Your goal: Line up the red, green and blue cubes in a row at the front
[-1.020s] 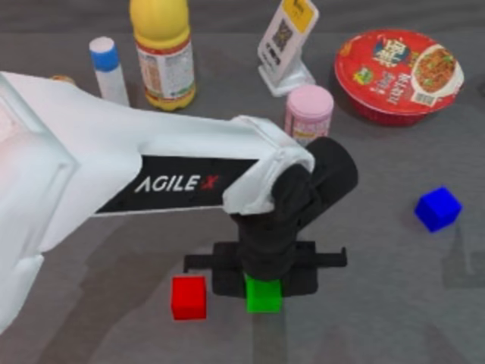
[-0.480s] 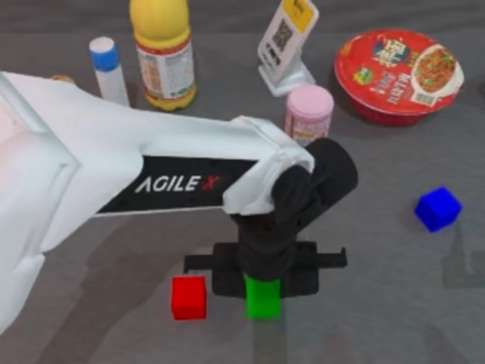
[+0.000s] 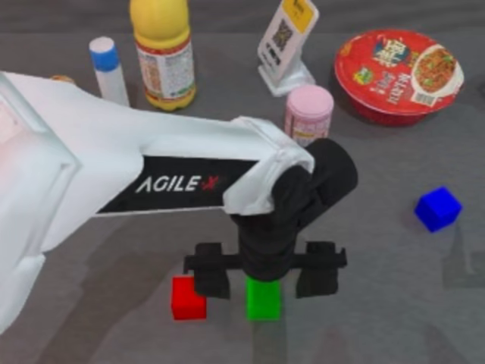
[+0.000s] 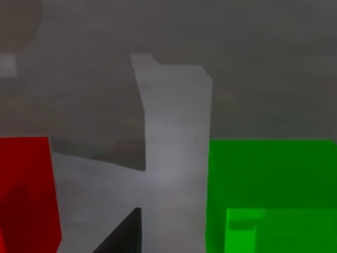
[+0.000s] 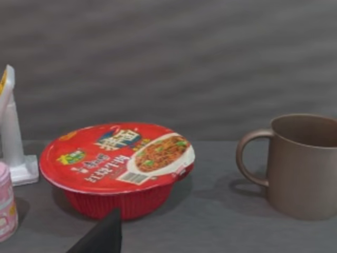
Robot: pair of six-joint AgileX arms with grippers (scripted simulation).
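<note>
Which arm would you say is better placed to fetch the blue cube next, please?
Probably the right: the blue cube lies far on the table's right, while the left gripper hangs open over the green cube beside the red cube.

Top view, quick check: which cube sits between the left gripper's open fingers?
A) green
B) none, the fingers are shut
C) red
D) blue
A: the green cube lies in the gap of the left gripper, whose fingers stand spread to either side of it; the red cube sits outside the gap, the blue cube far off at the right.
</note>
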